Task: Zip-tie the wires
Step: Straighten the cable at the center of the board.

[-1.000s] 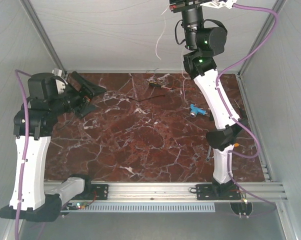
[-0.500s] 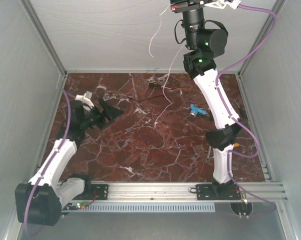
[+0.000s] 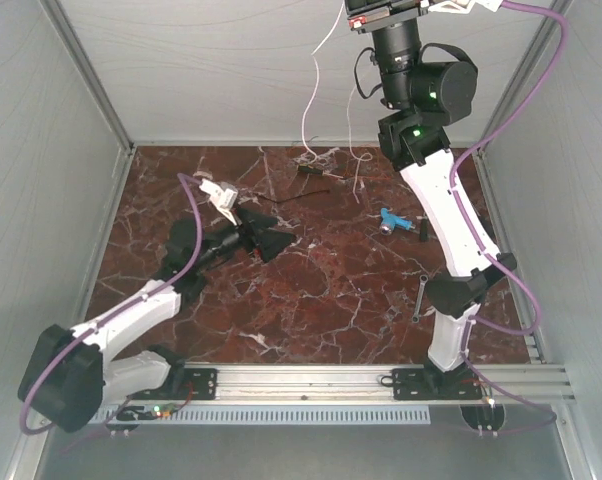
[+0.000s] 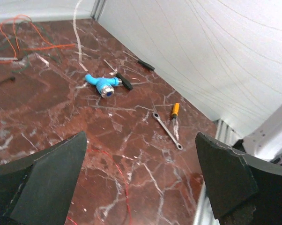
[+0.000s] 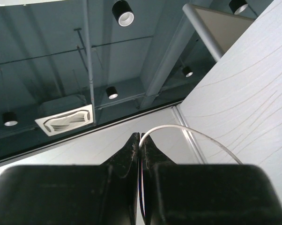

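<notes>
right hand point(image 5: 140, 138): black fingers pressed together, pinching a thin white strand that curls out from between the tips; in the top view it is raised high above the far edge of the table and cut off by the frame
wires point(image 3: 307, 108): thread-like white strands hang from the right hand down to the table near the middle of its far edge; orange-red loops lie flat there; where the strands cross is too fine to sort out
left hand point(image 3: 264, 232): spread wide, well above the table, left of its middle; its own camera shows only two matte black wedge-shaped pads at the lower corners
table point(image 3: 311, 300): polished red-brown marble pattern with white veins
blue tool point(image 4: 102, 85): glossy plastic, pistol-shaped with a round metal nose, toward the right edge; kind unclear
spanner point(image 4: 167, 131): slim bright metal, near the right edge
small screwdriver point(image 4: 175, 110): orange handle, just beside the spanner
thin black strip point(image 4: 2, 83): flat on the table near the wires, running out of the wrist view
walls point(image 3: 211, 70): pale panels with faint curved lines
</notes>
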Tool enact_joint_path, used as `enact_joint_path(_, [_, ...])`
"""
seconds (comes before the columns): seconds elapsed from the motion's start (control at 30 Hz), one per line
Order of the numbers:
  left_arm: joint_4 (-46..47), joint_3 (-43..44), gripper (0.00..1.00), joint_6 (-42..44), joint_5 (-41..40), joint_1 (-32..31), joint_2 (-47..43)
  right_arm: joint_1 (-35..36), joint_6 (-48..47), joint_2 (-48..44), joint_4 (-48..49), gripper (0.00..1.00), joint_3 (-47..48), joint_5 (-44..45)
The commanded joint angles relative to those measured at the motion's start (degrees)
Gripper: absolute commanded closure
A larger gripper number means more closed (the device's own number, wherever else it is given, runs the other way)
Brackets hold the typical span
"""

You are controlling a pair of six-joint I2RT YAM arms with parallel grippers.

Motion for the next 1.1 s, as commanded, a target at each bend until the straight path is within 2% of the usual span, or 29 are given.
enact_joint_path(0.0, [10.6, 4.4, 0.02, 8.2, -1.5, -2.4, 5.0, 0.9, 3.6, -3.6, -1.0, 1.00, -1.2, -1.4])
enact_joint_path(0.27, [17.7, 9.9, 0.01, 9.9, -3.7, -9.5, 16.2, 2.5, 7.0, -5.8, -1.0, 1.00, -3.4, -2.7])
enact_joint_path(0.47, [11.9, 19.9, 0.02, 11.3, -14.6, -14.4, 27.9, 5.1, 7.4, -7.8, -1.3, 1.00, -4.8, -3.7])
enact_joint_path(0.63, [12.4, 24.4, 0.08, 10.0, -11.3, -15.7, 36.0, 7.0, 6.1, -9.6, -1.4, 1.00, -5.4, -4.0])
enact_joint_path(0.67, [13.2, 24.3, 0.16, 9.6, -10.3, -16.1, 36.9, 7.2, 5.9, -10.1, -1.4, 1.00, -5.7, -4.0])
enact_joint_path(0.7, [13.8, 24.3, 0.44, 8.9, -8.7, -16.2, 37.8, 7.3, 5.6, -10.5, -1.3, 1.00, -6.0, -4.0])
enact_joint_path(0.73, [14.5, 23.9, 0.79, 8.1, -7.5, -16.2, 38.5, 7.3, 5.2, -10.9, -1.2, 1.00, -6.3, -4.0])
enact_joint_path(0.77, [15.6, 23.1, 1.00, 7.3, -7.1, -16.2, 38.8, 7.3, 4.9, -11.4, -1.1, 1.00, -6.9, -3.8])
enact_joint_path(0.93, [24.3, 15.4, 1.00, 4.3, -9.7, -16.1, 36.2, 7.3, 2.0, -14.4, -0.3, 1.00, -10.6, -2.9])
enact_joint_path(1.07, [15.4, 14.0, 1.00, 6.5, -14.3, -16.1, 31.0, 7.1, -1.6, -17.4, -1.4, 1.00, -14.2, -1.5])
